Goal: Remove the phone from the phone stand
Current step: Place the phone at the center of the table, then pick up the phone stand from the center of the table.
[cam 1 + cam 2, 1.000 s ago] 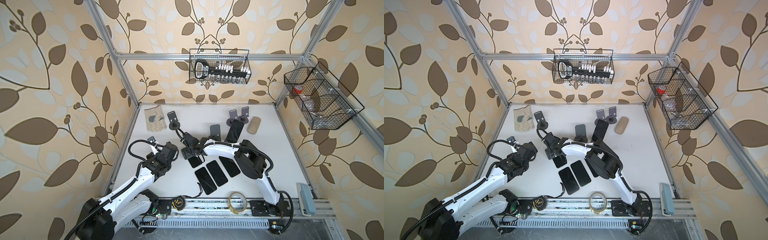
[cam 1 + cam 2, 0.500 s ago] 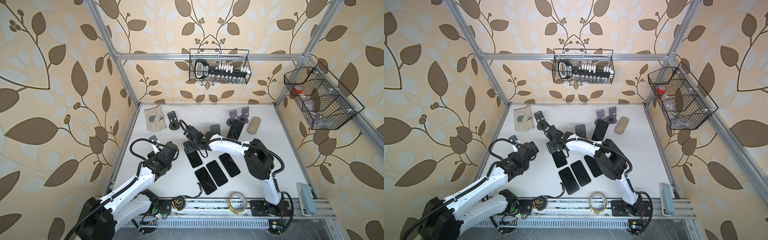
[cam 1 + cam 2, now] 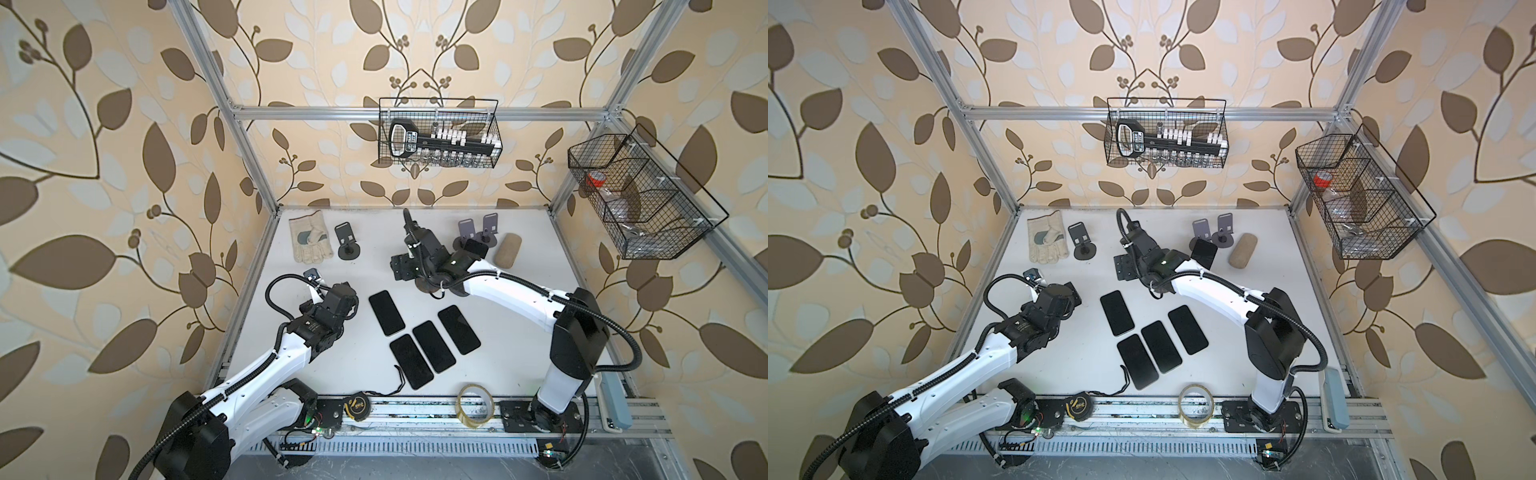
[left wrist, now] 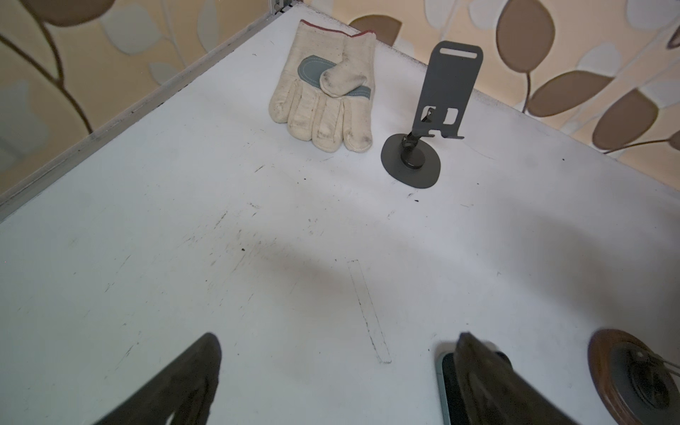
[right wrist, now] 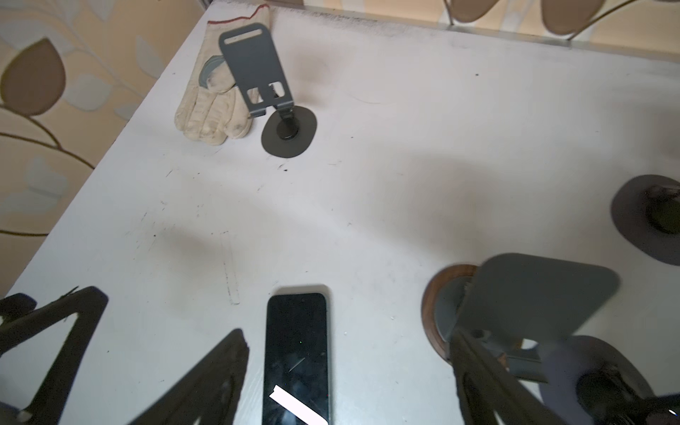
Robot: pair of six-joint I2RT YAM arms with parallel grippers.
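Note:
One dark phone (image 3: 477, 248) (image 3: 1203, 254) leans on a grey phone stand (image 3: 466, 229) at the back, partly hidden behind my right arm. My right gripper (image 3: 401, 268) (image 5: 347, 335) hovers open to its left, holding nothing. Below it, a black phone (image 5: 296, 353) lies flat between the fingers, and an empty stand with a brown-rimmed base (image 5: 533, 294) sits by one finger. Several phones lie flat mid-table, the nearest (image 3: 386, 312). My left gripper (image 3: 348, 296) (image 4: 337, 337) is wide open and empty beside that phone (image 4: 445, 382).
A work glove (image 3: 309, 237) and an empty stand (image 3: 347, 241) sit back left. Another stand (image 3: 489, 226) and a tan pad (image 3: 507, 248) are back right. A tape roll (image 3: 476, 405) and a tape measure (image 3: 357, 403) lie on the front rail. Wire baskets (image 3: 438, 139) hang on the walls.
My right gripper has lifted off the phone now lying flat and drawn back toward the rear, its jaws spreading wider. The left arm has stayed put.

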